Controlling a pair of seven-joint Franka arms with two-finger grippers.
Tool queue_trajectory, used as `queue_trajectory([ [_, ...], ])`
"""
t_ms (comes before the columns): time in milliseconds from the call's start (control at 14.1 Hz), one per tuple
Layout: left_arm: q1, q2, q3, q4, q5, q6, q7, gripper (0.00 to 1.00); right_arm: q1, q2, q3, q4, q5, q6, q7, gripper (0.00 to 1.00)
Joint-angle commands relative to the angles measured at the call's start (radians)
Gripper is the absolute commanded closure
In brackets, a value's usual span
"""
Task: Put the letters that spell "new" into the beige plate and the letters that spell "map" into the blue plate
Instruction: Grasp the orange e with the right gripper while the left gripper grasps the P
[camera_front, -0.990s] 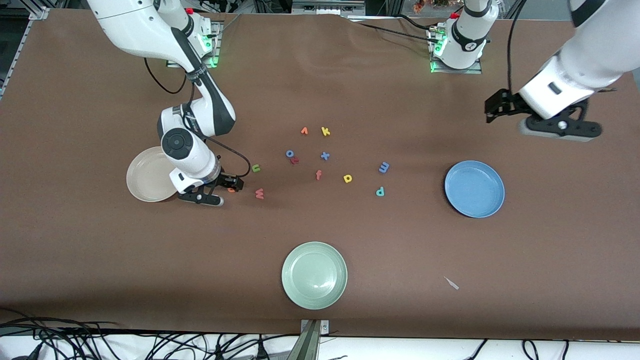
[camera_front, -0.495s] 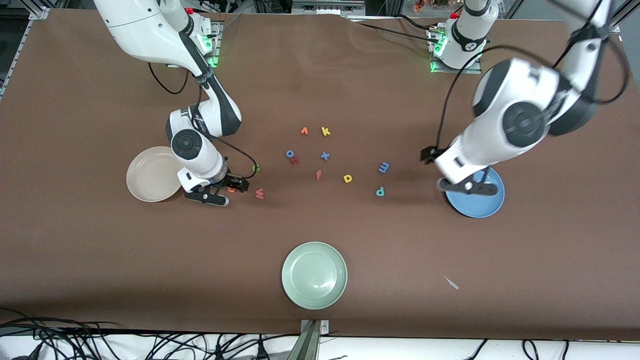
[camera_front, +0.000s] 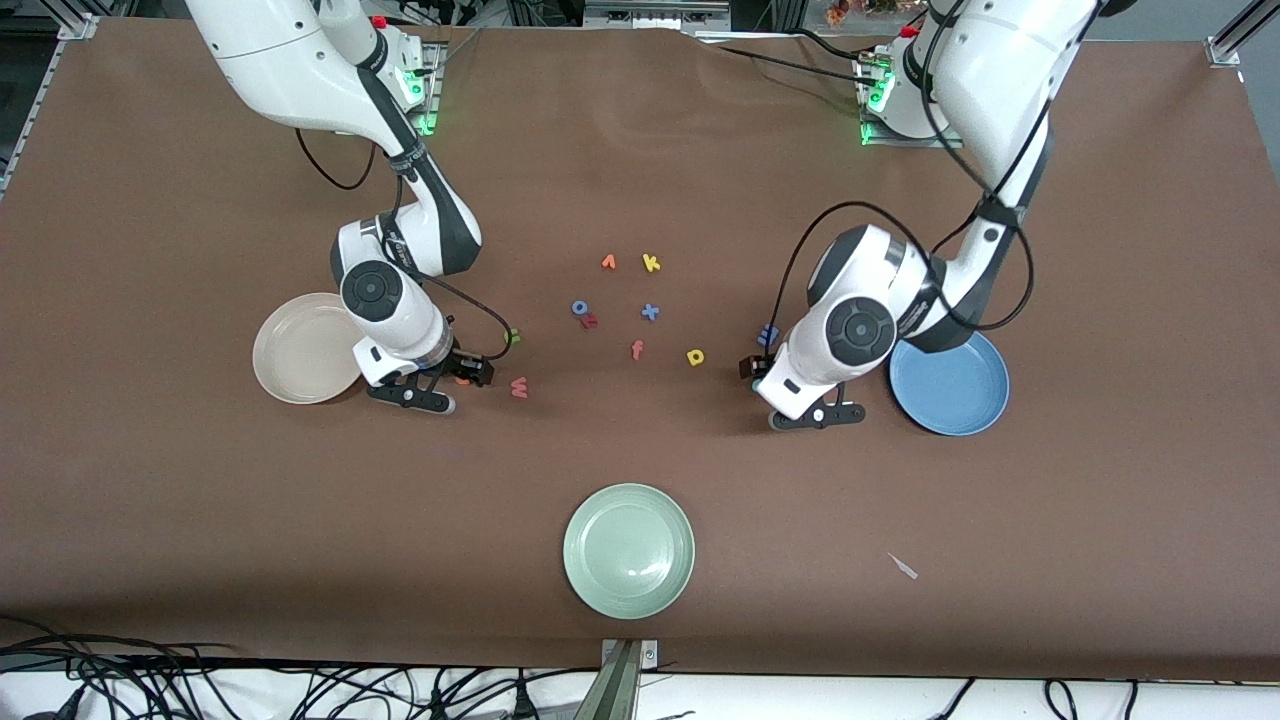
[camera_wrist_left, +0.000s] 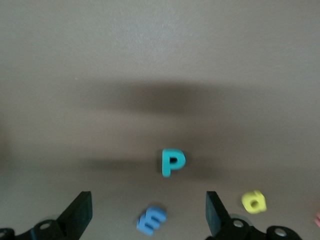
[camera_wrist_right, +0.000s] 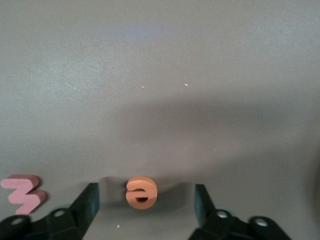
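Right wrist view shows the right tool spread around the orange e on the tabletop beside the beige plate — while the left tool, spread wide, hovers over the teal p, near the blue plate.

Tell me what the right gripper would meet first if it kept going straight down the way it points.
Likely the orange e, lying on the table between the right gripper's open fingers.
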Motion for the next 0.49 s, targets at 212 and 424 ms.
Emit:
queue_trajectory([
  [212, -0.046, 0.058, 0.008, 0.021, 0.077, 0.086, -0.022, 0.05, -0.001, 0.026, 0.003, -0.002, 0.013, 0.045, 0.006, 0.29],
  [424, -0.056, 0.091, 0.008, 0.014, 0.082, 0.143, -0.023, 0.10, -0.001, 0.026, 0.003, -0.002, 0.013, 0.043, 0.006, 0.42],
])
